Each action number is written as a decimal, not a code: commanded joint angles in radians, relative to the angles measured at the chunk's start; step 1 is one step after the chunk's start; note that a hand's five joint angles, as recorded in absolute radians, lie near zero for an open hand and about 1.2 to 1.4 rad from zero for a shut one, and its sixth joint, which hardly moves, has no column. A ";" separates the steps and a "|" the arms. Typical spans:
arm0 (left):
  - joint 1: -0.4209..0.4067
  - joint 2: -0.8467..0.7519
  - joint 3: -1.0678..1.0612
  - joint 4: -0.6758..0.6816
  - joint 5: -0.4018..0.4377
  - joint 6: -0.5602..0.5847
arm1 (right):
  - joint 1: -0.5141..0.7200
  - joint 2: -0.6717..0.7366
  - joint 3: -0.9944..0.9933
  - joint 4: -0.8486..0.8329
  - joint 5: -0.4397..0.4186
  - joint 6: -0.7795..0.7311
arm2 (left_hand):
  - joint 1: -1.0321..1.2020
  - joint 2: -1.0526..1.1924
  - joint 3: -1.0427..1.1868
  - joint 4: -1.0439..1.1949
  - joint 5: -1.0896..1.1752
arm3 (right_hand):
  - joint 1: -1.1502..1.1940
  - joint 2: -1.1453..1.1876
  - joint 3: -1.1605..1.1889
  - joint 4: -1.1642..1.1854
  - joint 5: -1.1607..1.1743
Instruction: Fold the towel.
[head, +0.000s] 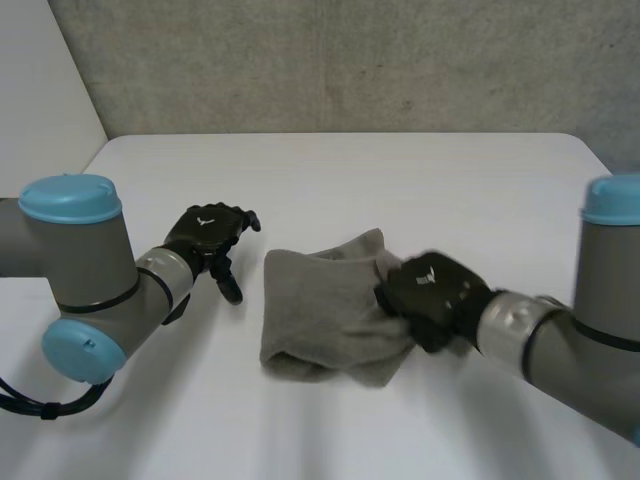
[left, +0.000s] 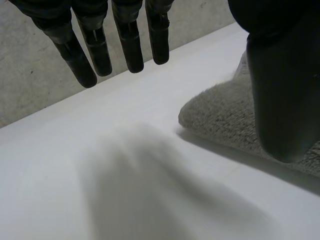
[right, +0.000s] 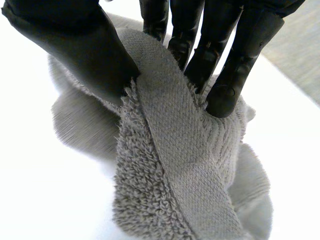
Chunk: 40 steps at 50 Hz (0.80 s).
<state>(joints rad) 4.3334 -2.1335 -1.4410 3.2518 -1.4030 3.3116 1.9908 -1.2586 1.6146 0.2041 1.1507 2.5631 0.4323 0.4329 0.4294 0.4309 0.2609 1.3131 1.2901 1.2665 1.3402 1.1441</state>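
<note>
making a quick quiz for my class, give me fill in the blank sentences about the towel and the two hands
The towel on the white table is ____ in colour.
The right hand pinches the towel's edge between its fingers and its ____.
The left hand has straight fingers and holds nothing, so it is ____.
Missing words: grey; thumb; open.

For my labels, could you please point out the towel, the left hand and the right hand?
towel (head: 320, 310), head view, flat middle.
left hand (head: 207, 229), head view, its back.
right hand (head: 432, 285), head view, its back.
</note>
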 joint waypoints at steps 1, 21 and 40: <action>-0.055 -0.026 0.017 0.028 0.002 0.003 | -0.130 -0.016 0.136 0.044 -0.224 -0.142 | -0.016 -0.017 -0.013 -0.015 -0.019 | 0.083 0.106 0.130 0.056 0.078; -0.123 -0.242 0.324 -0.134 0.013 0.006 | -0.228 -0.050 0.272 0.044 -0.358 -0.313 | 0.151 0.150 0.154 0.152 0.148 | 0.083 0.106 0.130 0.056 0.078; -0.141 -0.177 0.291 -0.181 0.122 0.062 | -0.291 -0.048 0.199 -0.014 -0.361 -0.112 | 0.964 0.963 0.967 0.965 0.961 | 0.083 0.106 0.130 0.056 0.078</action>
<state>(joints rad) 4.1917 -2.3977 -1.0718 3.0423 -1.3568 3.3761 1.7066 -1.3078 1.8810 0.2109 0.7881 2.2938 1.3466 1.3358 1.3682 1.3512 1.1773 1.3132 1.2998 1.2967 1.3403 1.1442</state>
